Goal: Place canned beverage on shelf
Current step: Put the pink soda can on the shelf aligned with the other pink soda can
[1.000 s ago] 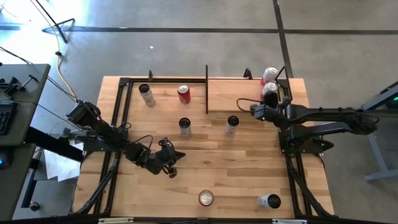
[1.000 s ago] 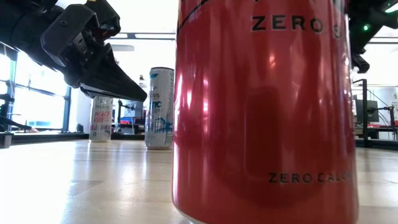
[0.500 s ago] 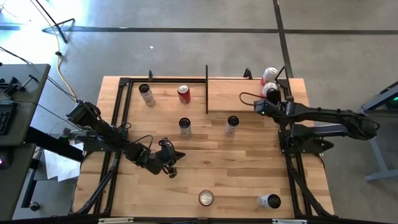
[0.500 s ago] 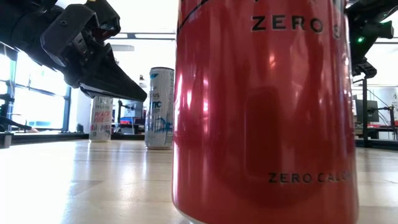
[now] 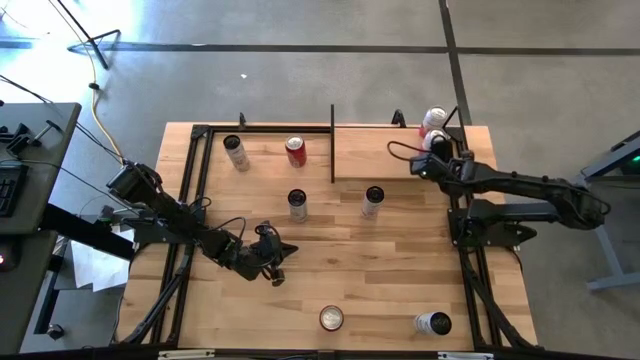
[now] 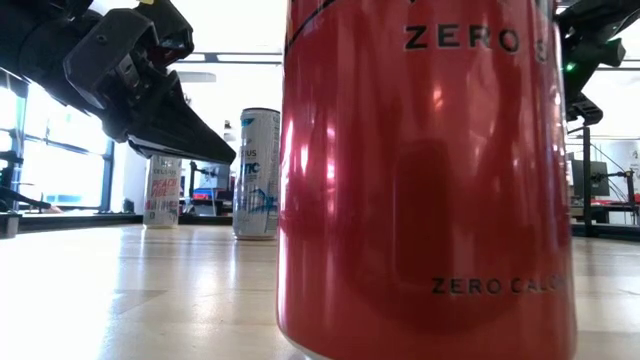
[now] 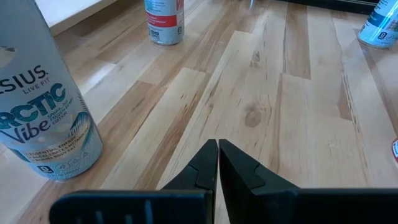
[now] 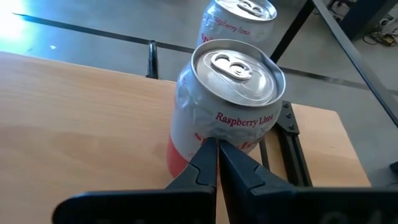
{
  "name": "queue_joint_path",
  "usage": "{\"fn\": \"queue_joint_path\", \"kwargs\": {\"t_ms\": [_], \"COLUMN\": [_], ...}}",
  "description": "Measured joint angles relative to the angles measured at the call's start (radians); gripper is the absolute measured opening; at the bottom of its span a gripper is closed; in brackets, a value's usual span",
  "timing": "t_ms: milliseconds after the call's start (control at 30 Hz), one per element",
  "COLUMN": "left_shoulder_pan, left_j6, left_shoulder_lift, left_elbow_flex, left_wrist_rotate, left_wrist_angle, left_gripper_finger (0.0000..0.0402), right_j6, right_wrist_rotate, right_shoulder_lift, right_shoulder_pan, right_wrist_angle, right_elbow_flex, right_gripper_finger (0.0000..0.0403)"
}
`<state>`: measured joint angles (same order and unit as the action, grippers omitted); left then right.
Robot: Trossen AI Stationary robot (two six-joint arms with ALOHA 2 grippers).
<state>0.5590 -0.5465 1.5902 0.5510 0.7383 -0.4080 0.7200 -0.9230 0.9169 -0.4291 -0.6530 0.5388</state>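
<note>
The shelf [image 5: 380, 150] is a pale wood platform with black bars at the table's far right. A silver and red Raspberry Lime can [image 8: 227, 102] stands upright on it near its right end [image 5: 435, 142]. A second can [image 8: 239, 15] stands behind it at the corner [image 5: 433, 120]. My right gripper [image 8: 216, 144] is shut, its tips right at the nearer can's side wall [image 5: 428, 158]. My left gripper [image 7: 217, 146] is shut and hovers over the planked tabletop at the near left [image 5: 277, 262], holding nothing. My right gripper points its shut fingertips [image 8: 208, 149] at the upper side wall [image 8: 214, 127] of the Raspberry Lime can, slanting down from the table's near side. The wall looks crumpled there. Whether the tips touch it I cannot tell. The can stands on the shelf.
Several more cans stand on the tabletop: a red one [image 5: 295, 150], a pale one [image 5: 237, 152], two mid-table [image 5: 298, 205] [image 5: 372, 200], two near the front edge [image 5: 331, 318] [image 5: 433, 323]. An Arctic Vibe can [image 7: 43, 106] is close by my left gripper. A red can [image 6: 420, 170] fills the low view.
My right gripper has swung toward the table's far right corner, closing in on the two cans on the shelf. The cans have stayed where they were. The left arm has kept still.
</note>
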Motion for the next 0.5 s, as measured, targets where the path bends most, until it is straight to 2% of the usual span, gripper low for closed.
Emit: {"fn": "queue_joint_path", "kwargs": {"t_ms": [333, 500], "left_shoulder_pan": [0.000, 0.000], "left_j6": [0.000, 0.017], "left_shoulder_lift": [0.000, 0.000], "left_elbow_flex": [0.000, 0.000], "left_wrist_rotate": [0.000, -0.004], "left_wrist_angle": [0.000, 0.001], "left_gripper_finger": [0.0007, 0.0007], "right_j6": [-0.044, -0.082], "right_wrist_rotate": [0.016, 0.065], "right_shoulder_lift": [0.000, -0.003], "right_shoulder_pan": [-0.016, 0.002], "right_wrist_angle": [0.027, 0.012], "right_elbow_flex": [0.001, 0.049], "right_gripper_finger": [0.0000, 0.0000]}}
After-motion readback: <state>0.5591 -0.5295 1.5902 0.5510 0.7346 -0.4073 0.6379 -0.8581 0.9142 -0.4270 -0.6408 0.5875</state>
